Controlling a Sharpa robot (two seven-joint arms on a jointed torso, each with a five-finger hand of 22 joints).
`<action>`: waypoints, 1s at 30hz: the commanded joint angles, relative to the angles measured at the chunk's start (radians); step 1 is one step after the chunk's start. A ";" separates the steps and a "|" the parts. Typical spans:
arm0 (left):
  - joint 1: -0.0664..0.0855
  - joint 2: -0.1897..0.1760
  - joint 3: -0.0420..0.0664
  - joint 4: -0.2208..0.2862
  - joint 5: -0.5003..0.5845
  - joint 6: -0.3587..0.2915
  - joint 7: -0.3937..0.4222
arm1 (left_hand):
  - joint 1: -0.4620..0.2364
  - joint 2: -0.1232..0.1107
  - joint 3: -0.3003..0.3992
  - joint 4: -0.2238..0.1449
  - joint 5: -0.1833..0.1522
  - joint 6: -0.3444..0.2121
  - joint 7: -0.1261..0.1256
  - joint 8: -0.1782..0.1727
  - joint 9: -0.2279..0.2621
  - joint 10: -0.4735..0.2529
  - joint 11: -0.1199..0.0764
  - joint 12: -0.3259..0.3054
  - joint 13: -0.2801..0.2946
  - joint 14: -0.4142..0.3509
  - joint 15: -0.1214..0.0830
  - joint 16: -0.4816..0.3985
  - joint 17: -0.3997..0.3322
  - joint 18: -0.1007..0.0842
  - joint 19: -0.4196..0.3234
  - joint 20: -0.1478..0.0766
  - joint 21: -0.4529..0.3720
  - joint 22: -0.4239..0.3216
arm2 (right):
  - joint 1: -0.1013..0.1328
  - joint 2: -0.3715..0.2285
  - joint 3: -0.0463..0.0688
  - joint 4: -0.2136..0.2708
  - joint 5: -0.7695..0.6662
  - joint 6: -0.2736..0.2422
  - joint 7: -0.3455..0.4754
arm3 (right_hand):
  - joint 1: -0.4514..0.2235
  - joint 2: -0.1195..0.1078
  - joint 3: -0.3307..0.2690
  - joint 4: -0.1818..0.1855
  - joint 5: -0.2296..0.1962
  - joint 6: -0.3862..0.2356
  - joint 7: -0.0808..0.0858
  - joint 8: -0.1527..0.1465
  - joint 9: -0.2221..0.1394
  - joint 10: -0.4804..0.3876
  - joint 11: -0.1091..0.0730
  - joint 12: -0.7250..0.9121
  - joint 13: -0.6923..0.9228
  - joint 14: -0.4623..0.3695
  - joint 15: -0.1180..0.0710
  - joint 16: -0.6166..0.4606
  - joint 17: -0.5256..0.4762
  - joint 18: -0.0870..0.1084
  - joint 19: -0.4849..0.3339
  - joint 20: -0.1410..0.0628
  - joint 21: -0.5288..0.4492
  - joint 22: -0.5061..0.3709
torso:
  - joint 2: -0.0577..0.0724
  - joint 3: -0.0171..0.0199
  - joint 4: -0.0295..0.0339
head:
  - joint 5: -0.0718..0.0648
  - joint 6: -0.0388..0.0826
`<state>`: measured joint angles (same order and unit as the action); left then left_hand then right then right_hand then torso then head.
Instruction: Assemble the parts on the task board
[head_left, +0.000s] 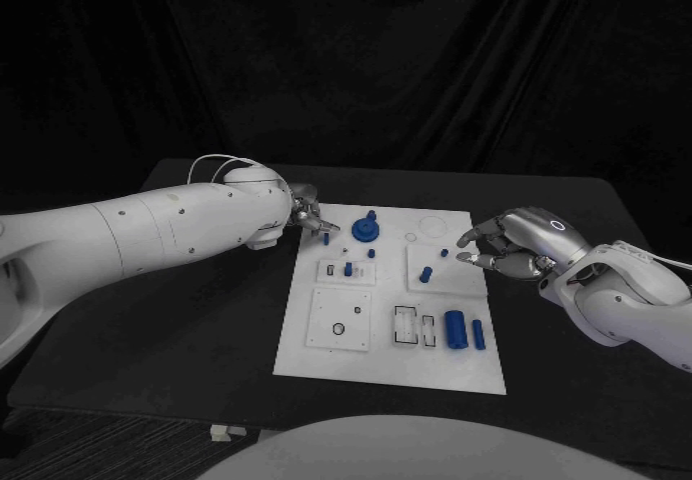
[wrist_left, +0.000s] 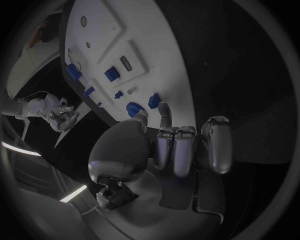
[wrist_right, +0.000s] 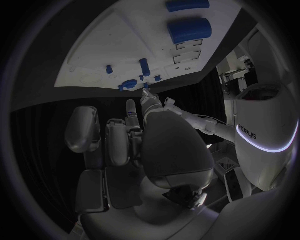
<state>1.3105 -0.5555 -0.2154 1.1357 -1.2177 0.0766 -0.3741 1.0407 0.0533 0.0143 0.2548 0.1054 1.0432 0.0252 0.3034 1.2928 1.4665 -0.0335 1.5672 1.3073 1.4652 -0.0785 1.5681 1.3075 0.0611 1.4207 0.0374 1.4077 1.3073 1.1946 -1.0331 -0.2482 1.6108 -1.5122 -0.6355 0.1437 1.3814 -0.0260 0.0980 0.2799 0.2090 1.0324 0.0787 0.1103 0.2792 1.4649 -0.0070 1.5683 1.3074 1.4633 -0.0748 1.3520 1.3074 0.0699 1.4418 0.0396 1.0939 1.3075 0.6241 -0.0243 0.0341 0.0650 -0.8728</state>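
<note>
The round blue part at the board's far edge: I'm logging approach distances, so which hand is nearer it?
Left. The left hand sits just beside the round blue part, at the task board's far left corner. The right hand hovers off the board's right edge, farther away.

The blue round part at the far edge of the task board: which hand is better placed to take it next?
Probably the left hand. It sits at the far left corner of the task board, close beside the blue round part. The right hand is at the board's right edge, farther from it.
</note>
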 joint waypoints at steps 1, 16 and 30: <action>-0.003 0.003 0.001 0.003 -0.002 0.018 0.016 | 0.017 0.002 0.001 -0.010 0.015 0.002 -0.001 -0.006 0.002 0.104 -0.002 0.004 0.264 0.106 0.002 0.003 0.263 -0.007 -0.009 0.000 -0.007 0.152 | 0.001 0.001 0.001 -0.001 -0.001 0.004 0.004 | 0.000 0.009 0.001 0.003 0.010 0.004 0.005 -0.007 -0.002 0.106 0.004 0.003 0.263 0.066 0.007 -0.004 0.073 0.018 -0.003 0.002 -0.007 0.147 | -0.001 -0.0010 0.0007 | -0.001 0.000; -0.010 0.008 0.001 0.003 -0.002 0.031 0.011 | 0.046 0.008 0.008 -0.027 0.063 -0.001 0.000 -0.021 0.001 0.104 -0.001 0.004 0.264 0.106 0.003 0.003 0.263 -0.005 -0.014 0.001 -0.015 0.151 | 0.000 0.002 0.001 -0.003 -0.001 0.009 0.001 | 0.003 0.010 0.003 0.000 0.019 0.005 0.004 -0.008 -0.002 0.106 0.004 0.003 0.263 0.066 0.006 -0.004 0.072 0.018 -0.003 0.002 -0.009 0.146 | 0.000 -0.0011 0.0004 | -0.003 0.000; -0.014 0.011 0.001 0.001 -0.002 0.028 0.013 | 0.080 0.013 0.025 -0.049 0.140 -0.002 0.000 -0.047 -0.013 0.104 -0.001 0.004 0.264 0.106 0.004 0.003 0.263 -0.004 -0.018 0.002 -0.023 0.153 | 0.000 0.005 0.001 -0.006 -0.001 0.013 -0.002 | 0.003 0.010 0.003 0.000 0.021 0.005 0.005 -0.009 -0.002 0.106 0.004 0.003 0.263 0.066 0.006 -0.005 0.072 0.018 -0.003 0.002 -0.009 0.146 | 0.000 -0.0008 -0.0003 | -0.006 0.000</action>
<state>1.2992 -0.5471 -0.2155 1.1362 -1.2190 0.0995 -0.3748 1.1147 0.0656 0.0380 0.2119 0.2341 1.0432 0.0252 0.2596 1.2818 1.4665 -0.0335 1.5672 1.3073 1.4652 -0.0784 1.5681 1.3074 0.0612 1.4102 0.0409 1.3896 1.3081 1.1946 -1.0285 -0.2482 1.6052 -1.5120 -0.6284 0.1442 1.3815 -0.0260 0.0980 0.2799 0.2240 1.0324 0.0787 0.1054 0.2784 1.4649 -0.0070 1.5683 1.3074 1.4633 -0.0748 1.3520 1.3074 0.0699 1.4418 0.0396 1.0902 1.3080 0.6240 -0.0251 0.0343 0.0597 -0.8728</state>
